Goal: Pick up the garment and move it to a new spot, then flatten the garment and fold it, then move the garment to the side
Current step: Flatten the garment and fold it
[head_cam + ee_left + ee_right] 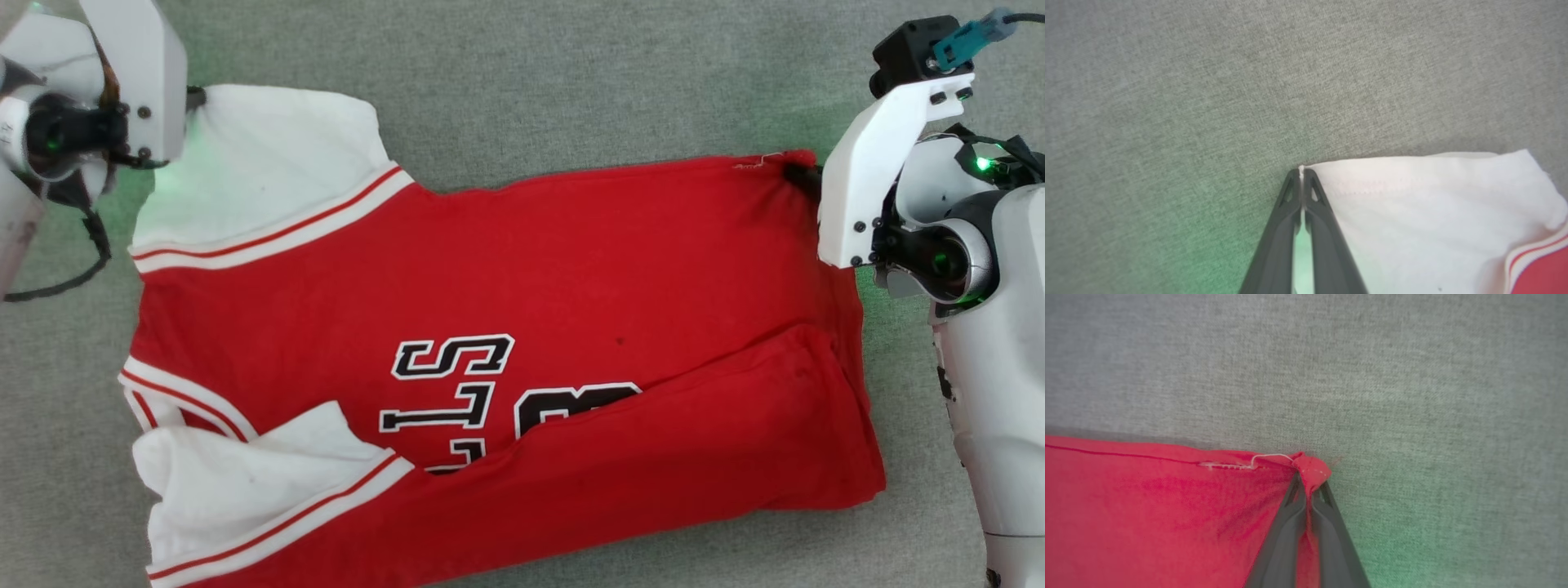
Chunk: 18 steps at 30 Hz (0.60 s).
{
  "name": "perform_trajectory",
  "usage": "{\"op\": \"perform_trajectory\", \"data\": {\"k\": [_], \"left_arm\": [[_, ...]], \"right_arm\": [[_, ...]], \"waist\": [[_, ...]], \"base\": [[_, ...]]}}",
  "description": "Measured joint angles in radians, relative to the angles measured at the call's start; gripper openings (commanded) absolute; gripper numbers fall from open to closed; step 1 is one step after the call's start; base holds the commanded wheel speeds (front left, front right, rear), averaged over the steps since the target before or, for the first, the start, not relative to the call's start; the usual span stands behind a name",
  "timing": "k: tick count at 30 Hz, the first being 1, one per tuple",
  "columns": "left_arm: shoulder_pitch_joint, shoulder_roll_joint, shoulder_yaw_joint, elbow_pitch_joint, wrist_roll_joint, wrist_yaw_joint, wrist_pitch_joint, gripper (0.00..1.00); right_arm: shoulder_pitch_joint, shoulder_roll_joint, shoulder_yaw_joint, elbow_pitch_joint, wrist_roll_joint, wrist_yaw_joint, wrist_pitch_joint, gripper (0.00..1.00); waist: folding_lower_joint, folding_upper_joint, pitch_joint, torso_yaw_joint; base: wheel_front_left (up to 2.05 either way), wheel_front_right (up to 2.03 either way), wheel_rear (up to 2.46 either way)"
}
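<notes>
You had the garment, a small red jersey shirt with white short sleeves, red-and-white striped trim and black white-outlined lettering, lying flat across the grey woven cloth surface. Its neck end was towards your left and its hem towards your right. The near long side was folded up over the body, so a red flap covered the lower part of the lettering. The far sleeve lay spread at the upper left. The near sleeve lay rumpled at the lower left, where the shirt ran off the bottom edge of the head view.

Your left gripper was clenched on the outer corner of the far white sleeve, with a sliver of white fabric pinched between its tips. Your right gripper was clamped on the far corner of the red hem, the cloth bunched over its tips. A loose white thread curled just beside that corner.

Beyond the far edge, between your two grips, grey cloth stretched up the head view and across both wrist views. On your right, the pale forearm stood just beside the hem edge. On your left, a black cable looped near the far sleeve.
</notes>
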State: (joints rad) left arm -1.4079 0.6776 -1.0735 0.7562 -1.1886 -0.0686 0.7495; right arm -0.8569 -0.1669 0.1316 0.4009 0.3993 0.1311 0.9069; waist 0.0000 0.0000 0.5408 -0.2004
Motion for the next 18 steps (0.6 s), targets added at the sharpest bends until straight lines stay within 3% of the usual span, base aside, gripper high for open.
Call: {"op": "perform_trajectory", "data": {"k": [9, 18], "left_arm": [[0.016, -0.039, -0.002, 0.014, 0.000, -0.020, -0.055, 0.00], [0.037, -0.015, -0.024, -0.084, 0.010, -0.032, -0.055, 0.00]], "right_arm": [[0.013, -0.002, -0.005, -0.015, -0.028, 0.000, 0.014, 0.00], [0.105, -0.095, 0.039, -0.083, 0.028, 0.000, -0.027, 0.00]], "waist": [[0.0000, 0.0000, -0.049, 0.015], [0.0000, 0.0000, -0.147, 0.052]], "base": [[0.00, 0.00, 0.00], [0.00, 0.00, 0.00]]}}
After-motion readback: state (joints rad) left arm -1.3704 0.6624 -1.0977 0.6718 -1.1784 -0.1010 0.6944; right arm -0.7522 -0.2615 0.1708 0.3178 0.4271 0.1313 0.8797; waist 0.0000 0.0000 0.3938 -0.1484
